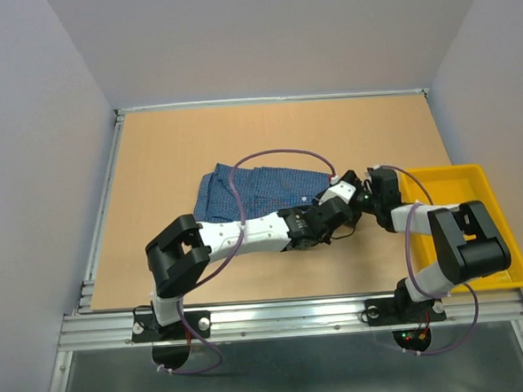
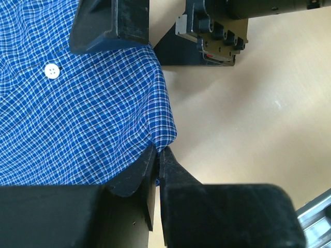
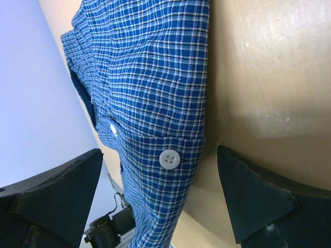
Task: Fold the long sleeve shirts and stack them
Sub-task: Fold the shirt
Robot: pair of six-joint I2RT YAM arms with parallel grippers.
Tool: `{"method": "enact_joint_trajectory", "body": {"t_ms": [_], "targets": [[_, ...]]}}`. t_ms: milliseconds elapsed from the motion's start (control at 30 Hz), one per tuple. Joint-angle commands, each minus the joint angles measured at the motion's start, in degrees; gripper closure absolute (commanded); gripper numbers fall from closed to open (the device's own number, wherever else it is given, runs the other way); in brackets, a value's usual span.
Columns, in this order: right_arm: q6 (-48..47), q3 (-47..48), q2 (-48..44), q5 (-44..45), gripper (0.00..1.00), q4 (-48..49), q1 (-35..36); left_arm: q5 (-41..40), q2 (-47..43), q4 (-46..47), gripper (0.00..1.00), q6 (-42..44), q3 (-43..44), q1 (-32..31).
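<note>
The blue fine-checked shirt [image 1: 259,189] lies mostly flat, roughly folded, in the middle of the table. My left gripper [image 1: 323,217] is at its right end, shut on a fold of the shirt's edge [image 2: 164,135]; its tips show in the left wrist view [image 2: 159,150]. A white button [image 2: 51,71] shows on the cloth. My right gripper [image 1: 354,196] is open right beside it, its fingers [image 3: 57,191] set wide either side of a buttoned sleeve cuff [image 3: 169,158], low over the table. The right gripper's fingers [image 2: 111,26] also show in the left wrist view, one resting over the cloth.
A yellow plastic tray [image 1: 474,183] sits at the table's right edge, close behind the right arm. The two arms crowd together at centre right. Bare wooden table [image 1: 178,139] lies to the left and back of the shirt.
</note>
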Motion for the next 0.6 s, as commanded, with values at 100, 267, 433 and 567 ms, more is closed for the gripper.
{"method": "enact_joint_trajectory", "body": {"t_ms": [100, 267, 433, 567], "targets": [[-0.3, -2.9, -0.8, 2.5, 0.03, 2.3, 0.1, -0.6, -1.0, 1.0, 0.85, -2.0, 2.1, -0.1], [1.6, -2.8, 3.3, -0.6, 0.05, 8.0, 0.1, 3.5, -2.1, 4.4, 0.83, -2.2, 1.2, -0.3], [2.8, -2.5, 7.7, -4.2, 0.11, 13.1, 0.2, 4.8, -0.8, 5.3, 0.81, -1.9, 2.7, -0.5], [2.2, -2.7, 8.0, -4.5, 0.23, 15.3, 0.2, 5.7, 0.0, 5.5, 0.8, -1.8, 3.0, -0.7]]}}
